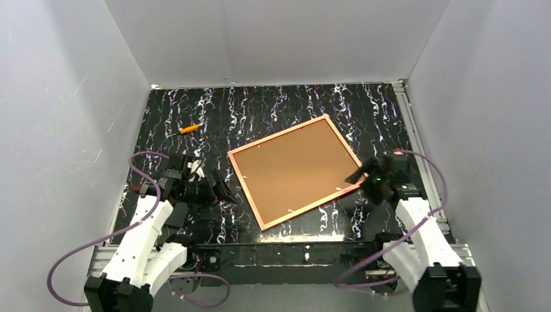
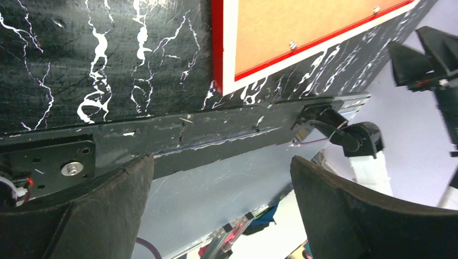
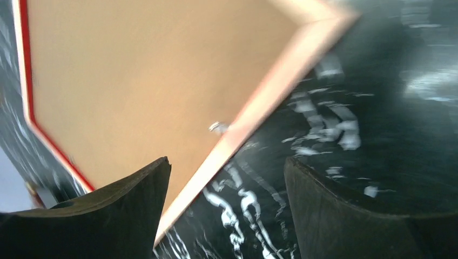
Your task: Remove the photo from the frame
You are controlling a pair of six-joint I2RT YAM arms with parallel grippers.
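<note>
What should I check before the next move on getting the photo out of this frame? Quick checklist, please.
1. Frame lying back up: ok.
2. Backing seated inside the rim: ok.
3. Tabs turned clear of the backing: cannot tell, too small.
4. Photo in view: not ok, it is hidden under the backing.
5. Right jaws open, frame's near right edge running between them: ok; contact cannot tell.
6. Left jaws open, off the frame near the table's front edge: ok.
</note>
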